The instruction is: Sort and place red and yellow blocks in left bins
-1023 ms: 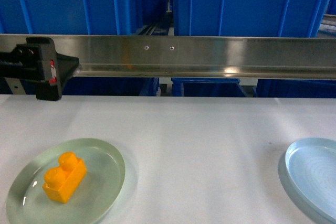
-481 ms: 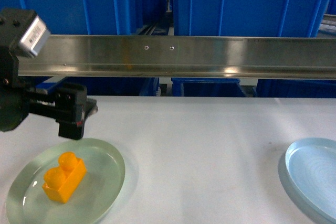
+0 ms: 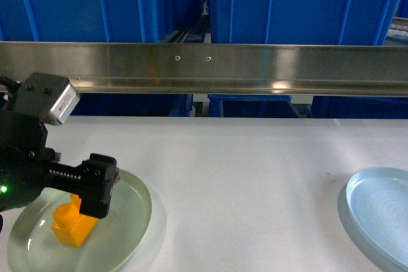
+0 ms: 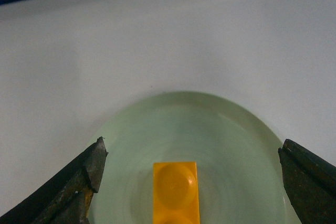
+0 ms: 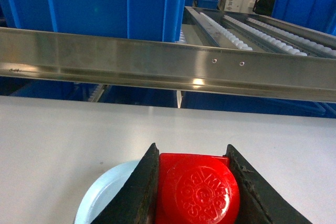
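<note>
The yellow block [image 3: 69, 226] lies on a pale green plate [image 3: 131, 218] at the table's front left. My left gripper [image 3: 95, 200] hangs low over it and hides part of it in the head view. In the left wrist view the yellow block [image 4: 176, 190] lies lengthwise between the wide-open fingers [image 4: 94, 163], touching neither of them. My right gripper [image 5: 192, 153] is shut on the red block [image 5: 197, 190], held above a pale blue plate [image 5: 105, 195]; it is outside the head view. The big blue left bins [image 3: 76, 1] stand behind the steel rail [image 3: 242, 68].
The pale blue plate [image 3: 379, 211] sits at the table's front right. The steel rail runs across the full width at the table's far edge, with more blue crates [image 3: 299, 4] behind it. Roller tracks [image 5: 262, 27] show beyond the rail in the right wrist view.
My left gripper has come down from rail height and towards the front, and now straddles the yellow block on the green plate. The block and both plates have stayed put.
</note>
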Controlling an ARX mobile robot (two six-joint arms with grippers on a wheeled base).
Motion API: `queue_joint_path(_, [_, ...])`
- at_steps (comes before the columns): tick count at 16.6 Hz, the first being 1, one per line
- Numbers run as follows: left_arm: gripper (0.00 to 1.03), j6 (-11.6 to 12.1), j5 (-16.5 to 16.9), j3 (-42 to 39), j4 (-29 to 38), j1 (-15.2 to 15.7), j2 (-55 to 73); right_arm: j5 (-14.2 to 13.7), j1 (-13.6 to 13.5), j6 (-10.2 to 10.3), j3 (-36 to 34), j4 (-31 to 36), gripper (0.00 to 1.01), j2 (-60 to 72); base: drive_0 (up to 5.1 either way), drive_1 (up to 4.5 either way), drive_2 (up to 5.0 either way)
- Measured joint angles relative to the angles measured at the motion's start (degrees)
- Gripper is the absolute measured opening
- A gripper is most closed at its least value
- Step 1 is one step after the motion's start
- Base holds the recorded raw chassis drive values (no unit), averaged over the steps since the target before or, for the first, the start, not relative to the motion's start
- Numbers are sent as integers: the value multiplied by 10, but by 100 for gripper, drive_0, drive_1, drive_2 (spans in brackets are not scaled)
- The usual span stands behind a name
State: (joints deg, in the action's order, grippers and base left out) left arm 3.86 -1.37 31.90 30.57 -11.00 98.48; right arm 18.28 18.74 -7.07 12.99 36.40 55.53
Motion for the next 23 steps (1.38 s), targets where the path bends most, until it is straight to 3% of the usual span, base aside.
queue_joint_path(9, [98, -22, -4, -13, 86, 16, 134, 0, 0, 0, 0, 0, 29, 0, 0, 0, 0])
queue_joint_path(11, [96, -25, 10, -12, 101, 16, 141, 0, 0, 0, 0, 0, 29, 0, 0, 0, 0])
queue_joint_path(14, [62, -35, 20, -11, 104, 9, 148, 0, 0, 0, 0, 0, 29, 0, 0, 0, 0])
queue_joint_path(18, [30, -42, 16, -15, 95, -5, 145, 0, 0, 0, 0, 0, 29, 0, 0, 0, 0])
queue_joint_path(23, [29, -47, 26, -20, 58, 7, 69, 0, 0, 0, 0, 0, 29, 0, 0, 0, 0])
